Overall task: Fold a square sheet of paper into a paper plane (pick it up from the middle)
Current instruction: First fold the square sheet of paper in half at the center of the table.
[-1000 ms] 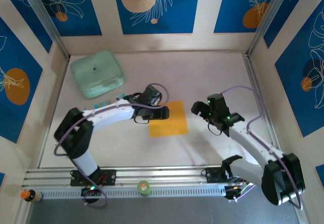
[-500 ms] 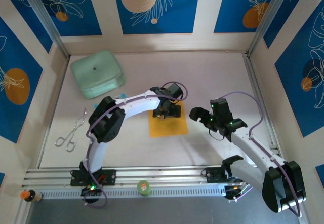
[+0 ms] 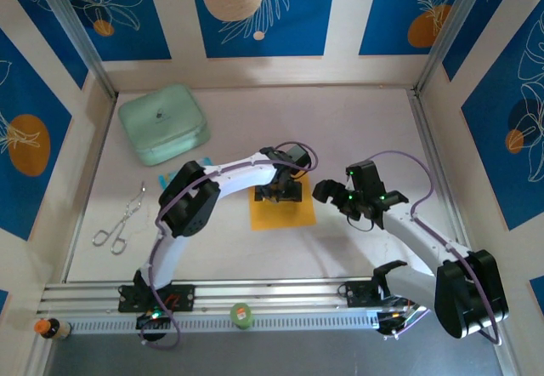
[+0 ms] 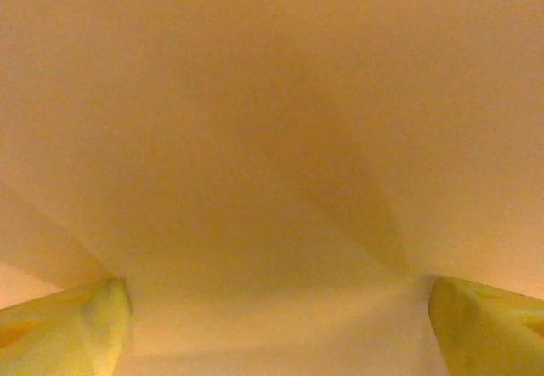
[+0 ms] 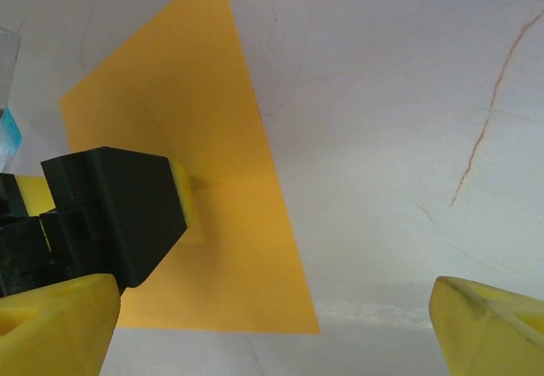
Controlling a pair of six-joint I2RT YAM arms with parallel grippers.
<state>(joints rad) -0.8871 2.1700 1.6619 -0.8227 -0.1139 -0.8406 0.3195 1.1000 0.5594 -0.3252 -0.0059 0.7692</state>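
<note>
The paper (image 3: pixel 285 215) lies flat at the middle of the bench (image 3: pixel 365 129). My left hand (image 3: pixel 281 191) sits low over its far half, spread wide. My right hand (image 3: pixel 328 193) hangs just beside its right edge, also wide, holding nothing.

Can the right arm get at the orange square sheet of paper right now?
Probably its right edge, yes: the right tool hangs open just beside the square sheet of paper, nothing between them. The middle looks blocked, since the left tool sits low over it.
</note>
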